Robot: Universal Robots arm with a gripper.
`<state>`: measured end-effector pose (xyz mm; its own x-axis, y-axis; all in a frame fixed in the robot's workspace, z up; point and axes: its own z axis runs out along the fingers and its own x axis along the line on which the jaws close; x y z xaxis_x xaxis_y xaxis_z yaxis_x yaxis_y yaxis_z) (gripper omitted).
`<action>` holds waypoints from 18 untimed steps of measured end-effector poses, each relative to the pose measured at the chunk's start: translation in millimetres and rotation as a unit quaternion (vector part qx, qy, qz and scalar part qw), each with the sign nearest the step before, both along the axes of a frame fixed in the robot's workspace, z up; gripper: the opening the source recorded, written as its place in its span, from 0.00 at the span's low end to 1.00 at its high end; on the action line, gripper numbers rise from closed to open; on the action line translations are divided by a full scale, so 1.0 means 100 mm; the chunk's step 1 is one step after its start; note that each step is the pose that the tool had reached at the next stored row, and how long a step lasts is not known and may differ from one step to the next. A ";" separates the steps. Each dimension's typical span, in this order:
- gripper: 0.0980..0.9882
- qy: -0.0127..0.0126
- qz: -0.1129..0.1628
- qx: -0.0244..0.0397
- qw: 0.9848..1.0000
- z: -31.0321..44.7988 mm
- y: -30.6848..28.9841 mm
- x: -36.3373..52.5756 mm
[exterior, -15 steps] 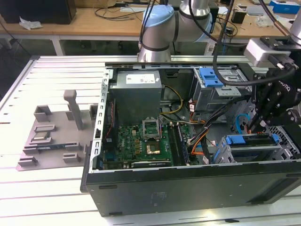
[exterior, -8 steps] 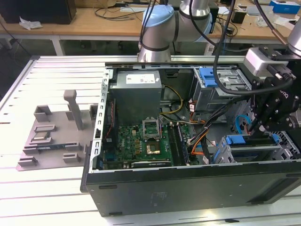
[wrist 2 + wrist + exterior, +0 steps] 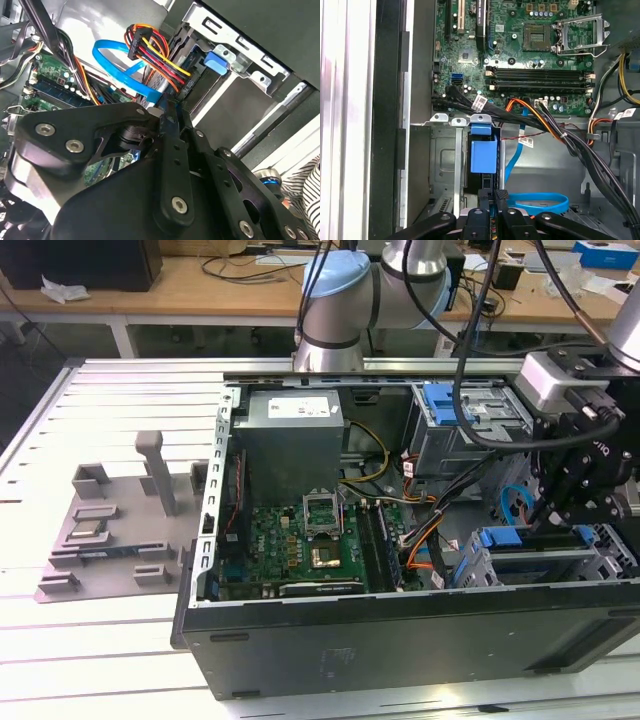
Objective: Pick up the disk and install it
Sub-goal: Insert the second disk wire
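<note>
One thing to mind: your black fingers (image 3: 500, 196) sit narrow, apparently pinched on the blue plastic-framed silver disk (image 3: 483, 156), lower centre of the first wrist view inside the grey metal drive cage (image 3: 445, 165), so keep it square to the rails.

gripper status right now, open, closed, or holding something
Claw: hangs over the drive cage on the exterior view's right; nearly closed; whether it holds anything cannot be told.

End effector (image 3: 560, 508) lowered, fingers pinched together.
</note>
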<state>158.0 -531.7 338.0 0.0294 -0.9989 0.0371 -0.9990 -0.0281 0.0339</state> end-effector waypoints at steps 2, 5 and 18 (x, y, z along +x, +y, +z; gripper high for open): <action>0.07 0.000 0.000 0.000 1.000 -0.003 0.000 0.000; 0.08 0.000 0.000 0.000 1.000 -0.005 0.000 0.000; 0.01 0.000 0.000 0.000 1.000 0.501 0.012 0.000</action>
